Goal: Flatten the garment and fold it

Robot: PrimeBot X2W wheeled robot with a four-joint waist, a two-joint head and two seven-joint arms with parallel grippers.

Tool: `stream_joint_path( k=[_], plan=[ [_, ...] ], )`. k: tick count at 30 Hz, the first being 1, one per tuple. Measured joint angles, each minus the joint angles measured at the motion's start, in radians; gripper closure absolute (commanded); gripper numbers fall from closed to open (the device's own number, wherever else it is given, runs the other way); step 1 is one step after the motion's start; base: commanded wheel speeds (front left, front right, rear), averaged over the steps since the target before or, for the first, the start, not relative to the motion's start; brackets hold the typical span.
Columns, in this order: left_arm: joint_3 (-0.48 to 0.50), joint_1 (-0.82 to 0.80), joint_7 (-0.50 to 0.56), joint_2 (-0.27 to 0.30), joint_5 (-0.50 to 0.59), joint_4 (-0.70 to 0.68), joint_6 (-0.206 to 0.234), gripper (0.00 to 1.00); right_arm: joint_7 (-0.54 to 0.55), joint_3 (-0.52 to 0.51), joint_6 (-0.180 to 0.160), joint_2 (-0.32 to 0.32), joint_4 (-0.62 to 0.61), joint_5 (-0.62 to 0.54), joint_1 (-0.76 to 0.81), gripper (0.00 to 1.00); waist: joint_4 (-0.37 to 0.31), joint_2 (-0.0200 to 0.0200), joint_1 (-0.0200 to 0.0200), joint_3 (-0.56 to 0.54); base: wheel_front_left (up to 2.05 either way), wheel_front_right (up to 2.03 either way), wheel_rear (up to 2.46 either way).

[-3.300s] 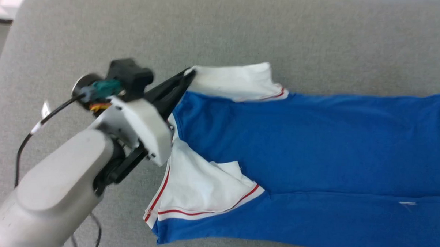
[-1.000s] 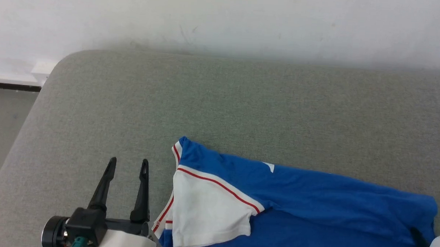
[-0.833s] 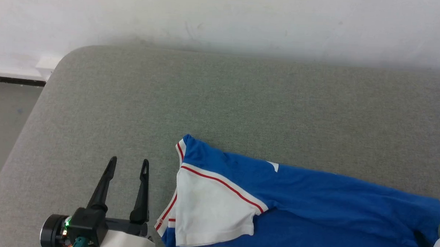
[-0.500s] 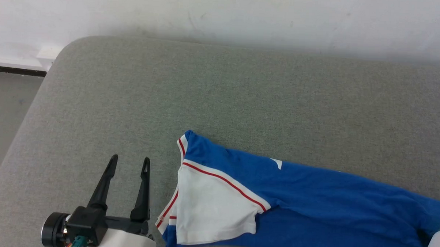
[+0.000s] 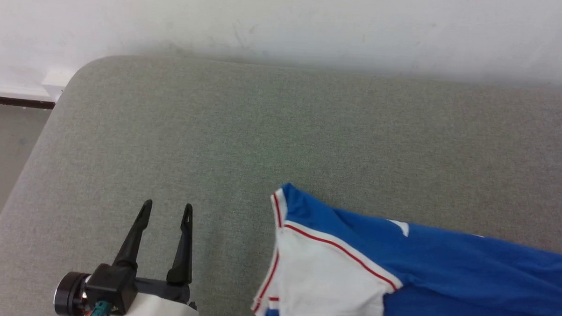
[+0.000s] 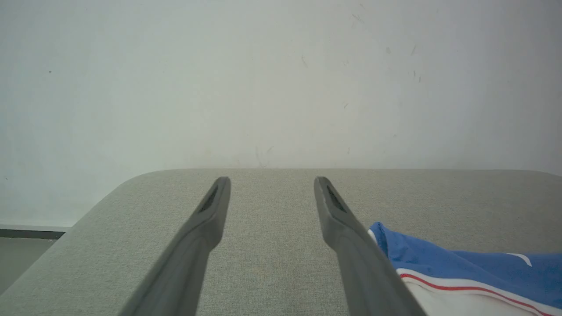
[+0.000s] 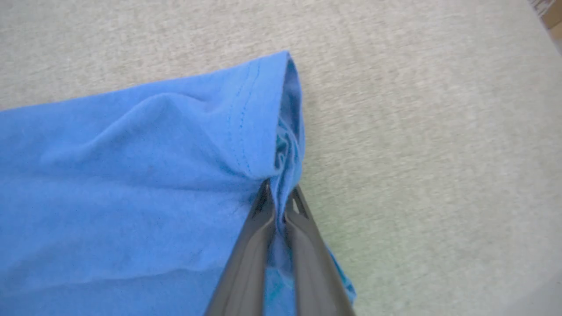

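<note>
Garment (image 7: 131, 175) pinched by right gripper (image 7: 280, 191) (wrist view)

A grey fabric-covered cushion (image 5: 216, 127), its corner rounded at upper left, stands against a scuffed white wall (image 5: 285, 22), with a dark skirting strip (image 5: 16, 102) and grey floor (image 5: 5, 143) at far left.

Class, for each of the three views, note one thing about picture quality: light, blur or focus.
Head view: soft, even light; wall washed out, faint shadow along the cushion. Left wrist view: left gripper fingers blur near the lens. Right wrist view: garment stitching sharp, cushion at right smeared.
</note>
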Motion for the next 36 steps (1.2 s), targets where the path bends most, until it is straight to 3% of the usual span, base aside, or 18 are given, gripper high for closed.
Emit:
stream_joint_path(
  k=[4,9,19,25,30,36],
  plan=[
    [0.003,0.000,0.000,-0.004,0.000,0.007,-0.009,0.00,-0.016,-0.040,0.000,-0.021,0.019,-0.040,-0.006,1.00,-0.001,0.0000,0.0000,-0.009,0.00,0.00,0.00],
    [0.009,0.001,0.000,-0.006,0.000,0.017,-0.020,0.00,-0.002,0.007,0.000,-0.011,-0.027,-0.035,-0.003,1.00,-0.003,0.0000,0.0000,-0.027,0.00,0.00,0.00],
    [0.016,0.031,0.000,-0.012,0.000,0.036,-0.043,0.00,0.195,0.225,-0.001,0.047,-0.369,0.094,0.146,1.00,0.007,0.0000,-0.0003,-0.096,0.00,0.00,0.00],
    [0.017,0.042,0.000,-0.014,0.000,0.041,-0.052,0.00,0.278,0.330,-0.002,0.147,-0.516,0.190,0.157,1.00,0.032,0.0000,-0.0003,-0.124,0.00,0.00,0.00],
    [0.015,0.042,0.000,-0.014,0.000,0.041,-0.056,0.00,0.303,0.413,-0.002,0.215,-0.537,0.268,0.115,1.00,0.060,-0.0001,-0.0003,-0.132,0.00,0.00,0.00],
    [0.013,0.041,0.000,-0.015,0.000,0.044,-0.060,0.00,0.290,0.475,-0.002,0.229,-0.475,0.344,0.047,1.00,0.089,-0.0001,-0.0002,-0.131,0.00,0.00,0.00]
  ],
)
